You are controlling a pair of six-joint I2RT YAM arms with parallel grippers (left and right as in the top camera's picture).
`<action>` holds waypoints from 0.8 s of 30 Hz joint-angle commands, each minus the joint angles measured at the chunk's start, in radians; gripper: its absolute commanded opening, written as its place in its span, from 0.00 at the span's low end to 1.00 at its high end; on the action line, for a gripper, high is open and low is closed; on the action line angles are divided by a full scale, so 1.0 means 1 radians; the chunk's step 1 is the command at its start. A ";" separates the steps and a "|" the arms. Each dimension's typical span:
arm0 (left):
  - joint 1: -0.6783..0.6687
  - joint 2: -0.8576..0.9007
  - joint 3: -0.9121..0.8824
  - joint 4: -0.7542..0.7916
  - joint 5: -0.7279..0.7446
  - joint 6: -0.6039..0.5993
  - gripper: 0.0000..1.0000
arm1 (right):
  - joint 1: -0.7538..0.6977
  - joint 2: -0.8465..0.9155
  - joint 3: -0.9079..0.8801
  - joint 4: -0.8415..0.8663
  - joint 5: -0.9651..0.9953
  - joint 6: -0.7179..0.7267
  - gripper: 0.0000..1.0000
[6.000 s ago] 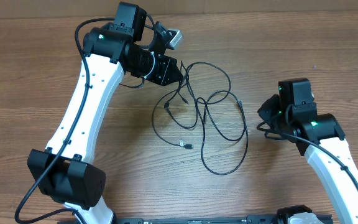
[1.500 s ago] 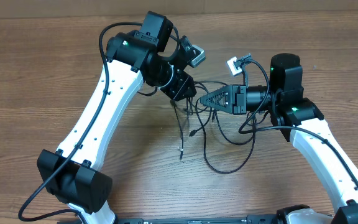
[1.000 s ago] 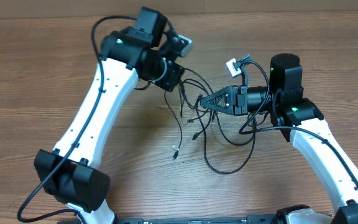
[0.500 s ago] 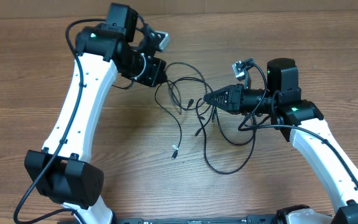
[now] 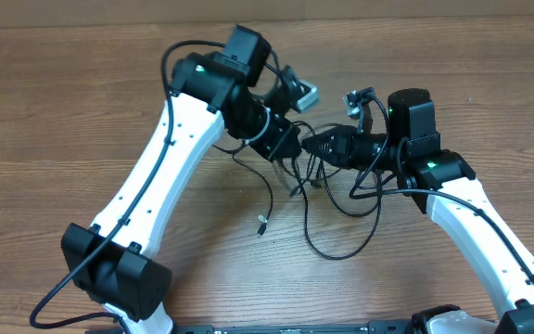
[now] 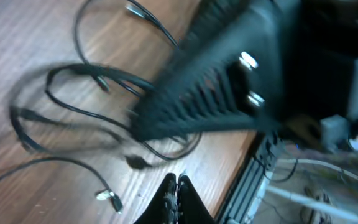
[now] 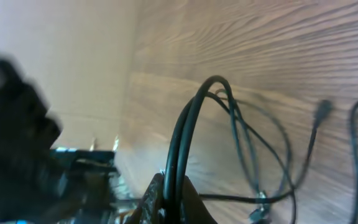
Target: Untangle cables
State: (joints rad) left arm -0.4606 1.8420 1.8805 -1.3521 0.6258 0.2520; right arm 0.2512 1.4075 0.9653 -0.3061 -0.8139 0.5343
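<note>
The cables [image 5: 334, 257] are thin black cords lying in loose loops on the wooden table between the two arms, with one plug end [image 5: 261, 225] trailing toward the front. My right gripper [image 5: 310, 144] points left and is shut on two strands of cable [image 7: 188, 124], which arch up from its fingertips [image 7: 160, 186]. My left gripper [image 5: 294, 148] hangs tip to tip with the right one, above the tangle. In the left wrist view its jaws [image 6: 176, 183] are pressed together with no cord visible between them; a loose plug [image 6: 109, 199] lies below.
The right gripper's ribbed black finger [image 6: 210, 93] fills the middle of the left wrist view, very close. The table's front rail [image 6: 253, 186] shows at the lower right there. Bare wood [image 5: 54, 111] lies to the left.
The left arm has swung from the upper left back to the right and now meets the right gripper. The loops have bunched together again. The right gripper has moved left and up.
</note>
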 commanded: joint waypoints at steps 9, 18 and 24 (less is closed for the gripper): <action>-0.037 -0.031 0.013 -0.036 -0.005 0.063 0.04 | 0.003 -0.005 0.011 0.262 0.095 0.021 0.04; 0.043 -0.032 0.013 0.018 -0.207 -0.013 0.04 | 0.003 -0.005 0.011 0.245 -0.091 0.038 0.04; 0.152 -0.032 0.013 0.068 -0.148 -0.027 0.04 | 0.003 -0.005 0.011 0.246 -0.168 0.039 0.04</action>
State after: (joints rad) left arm -0.3649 1.8420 1.8805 -1.3029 0.4511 0.2455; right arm 0.2512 1.4075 0.9646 -0.0681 -0.9043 0.5728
